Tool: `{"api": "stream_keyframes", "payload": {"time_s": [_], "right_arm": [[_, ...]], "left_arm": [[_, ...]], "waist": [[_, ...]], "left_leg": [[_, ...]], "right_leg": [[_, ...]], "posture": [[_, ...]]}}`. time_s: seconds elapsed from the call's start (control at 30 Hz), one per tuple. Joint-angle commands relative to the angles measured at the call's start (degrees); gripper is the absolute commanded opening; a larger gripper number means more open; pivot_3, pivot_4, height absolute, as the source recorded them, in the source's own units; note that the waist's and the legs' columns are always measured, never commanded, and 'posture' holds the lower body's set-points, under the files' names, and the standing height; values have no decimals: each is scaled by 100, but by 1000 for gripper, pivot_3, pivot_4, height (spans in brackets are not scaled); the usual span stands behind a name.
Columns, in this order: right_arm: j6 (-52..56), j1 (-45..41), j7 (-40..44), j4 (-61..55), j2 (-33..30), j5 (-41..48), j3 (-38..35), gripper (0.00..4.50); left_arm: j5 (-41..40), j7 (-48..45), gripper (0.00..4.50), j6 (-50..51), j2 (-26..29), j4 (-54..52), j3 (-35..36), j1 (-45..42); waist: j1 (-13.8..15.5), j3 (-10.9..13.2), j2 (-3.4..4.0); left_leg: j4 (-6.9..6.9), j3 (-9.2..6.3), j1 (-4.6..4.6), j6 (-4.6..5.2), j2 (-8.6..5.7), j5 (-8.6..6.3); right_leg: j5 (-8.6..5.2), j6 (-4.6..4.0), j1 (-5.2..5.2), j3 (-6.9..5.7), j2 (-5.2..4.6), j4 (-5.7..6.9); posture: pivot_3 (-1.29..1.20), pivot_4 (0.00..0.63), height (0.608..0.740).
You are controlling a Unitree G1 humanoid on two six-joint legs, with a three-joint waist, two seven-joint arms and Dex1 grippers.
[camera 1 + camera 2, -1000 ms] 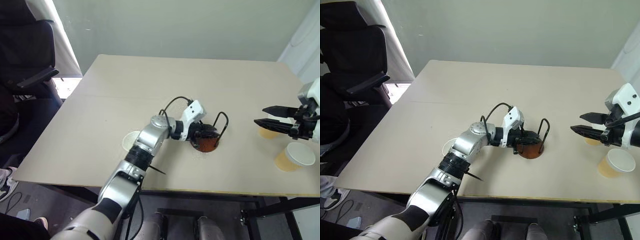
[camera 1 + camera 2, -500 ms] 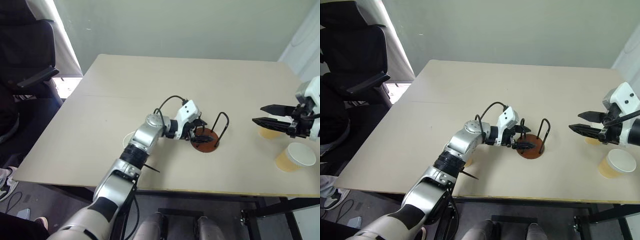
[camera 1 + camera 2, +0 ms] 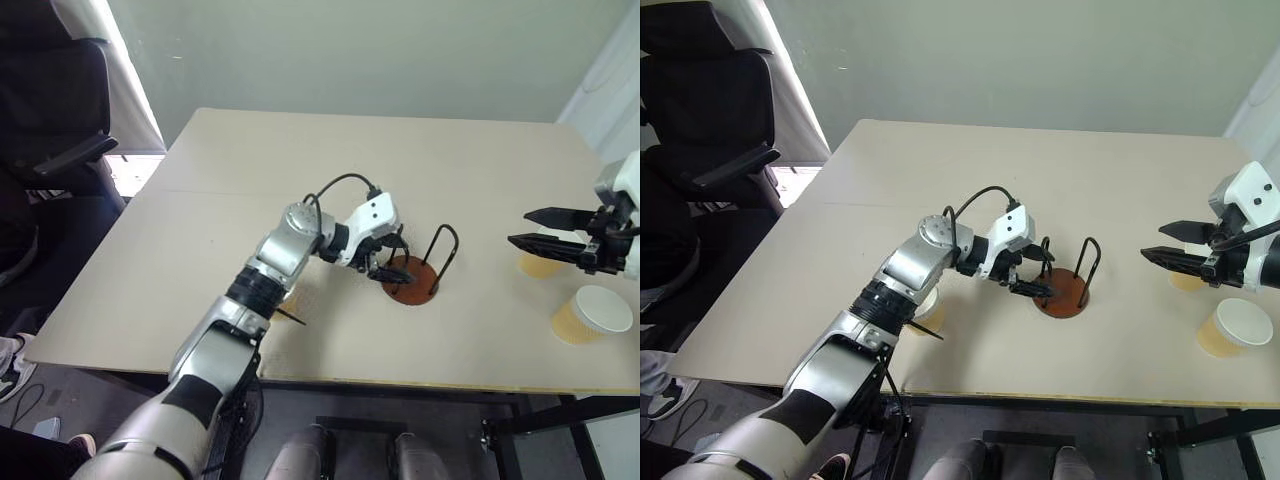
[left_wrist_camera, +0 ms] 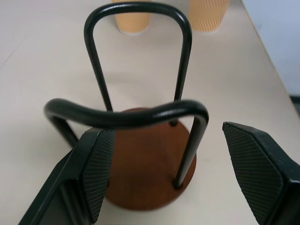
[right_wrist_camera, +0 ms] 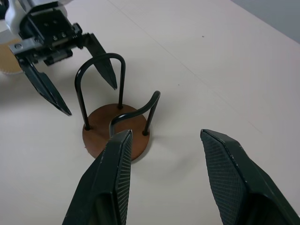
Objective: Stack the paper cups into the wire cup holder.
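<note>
Paper cups and wire cup holder [image 3: 410, 277], with the left arm moving and the right arm at rest above the table [image 3: 200, 230]. The holder stood upright near the middle of the table, its reddish-brown disc base flat on the surface and its black wire loops empty. Two paper cups stood well to the right of the holder: one [image 3: 590, 313] in the open near the table's front edge, the other [image 3: 538, 262] just behind it, partly hidden by the right gripper [image 3: 522, 229]. A third cup [image 3: 928, 305] stood to the left of the holder, largely hidden under the left forearm. The left gripper [image 3: 1038, 272] was at the holder's left side with its fingers spread wide and nothing between them, one finger beside the nearer loop. The right gripper, fingers parted and empty, pointed toward the holder from above the two right-hand cups. In all likelihood the step in hand was fetching the first cup; it would go best if the cup were gripped around its wall below the rim, kept upright, and lowered centrally between the loops.
</note>
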Motion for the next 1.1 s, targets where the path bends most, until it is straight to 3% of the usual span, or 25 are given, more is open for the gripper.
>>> {"api": "stream_keyframes", "payload": {"time_s": [0.03, 0.37, 0.73, 0.97, 1.1], "right_arm": [[-111, -52, 59, -33, -117, -31, -82, 2312], [-185, -56, 139, -4, -161, -82, -61, 2312], [-585, -110, 291, 375, -308, -431, 97, 2312], [-1469, -223, 542, 1035, -543, -1290, 874, 2312], [-1835, -602, 676, 1577, -504, -1685, 1367, 2312]], "left_arm": [[126, -203, 3860, -94, 99, -221, -90, -206], [279, -613, 3860, -95, 796, -641, -70, -377], [-17, -535, 3860, -130, 1457, -650, 769, -617], [-1100, -584, 3860, 738, 1507, -1396, 1564, -294], [-1249, -463, 3860, 933, 1623, -1642, 1643, -87]], "waist": [[0, 0, 0], [-4, 0, 0], [-6, 0, 0], [-26, 0, 1], [-46, 0, 1]], "left_leg": [[0, 0, 0, -1, 0, -1], [0, -2, -2, -2, 0, -21], [0, -4, -6, 1, 0, -41], [0, -5, -6, -1, 0, -46], [0, -5, -3, -1, 0, -46]], "right_leg": [[0, 0, 0, 0, 0, 0], [-11, 3, -3, 0, 0, -2], [-28, 1, -5, -2, 0, -10], [-29, 1, -5, -3, 0, -13], [-29, 1, -4, -2, 0, -11]], "posture": [[0, 150, 740], [0, 150, 740], [0, 150, 740], [0, 150, 740], [0, 150, 740]]}}
